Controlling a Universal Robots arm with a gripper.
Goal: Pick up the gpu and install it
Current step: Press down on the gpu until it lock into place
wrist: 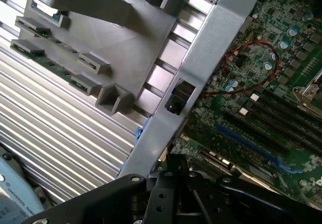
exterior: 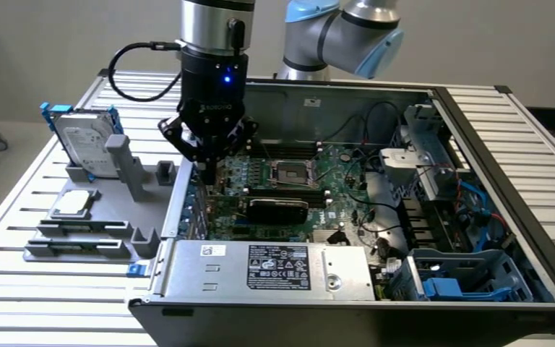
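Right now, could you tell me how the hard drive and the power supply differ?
The hard drive stands on edge in the grey holder outside the case; the power supply lies flat inside it. The hard drive has blue rails; the power supply has none and looks larger. Both are silver with labels.

Slatted metal table (exterior: 27,217), bearing grey holder (exterior: 104,217), open computer case (exterior: 509,181).

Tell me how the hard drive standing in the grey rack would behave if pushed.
The hard drive stands on edge in the grey rack, so a sideways push would probably tip it rather than slide it. Its metal-looking case suggests it is stiff and heavy for its size. Its smooth face may be slippery.
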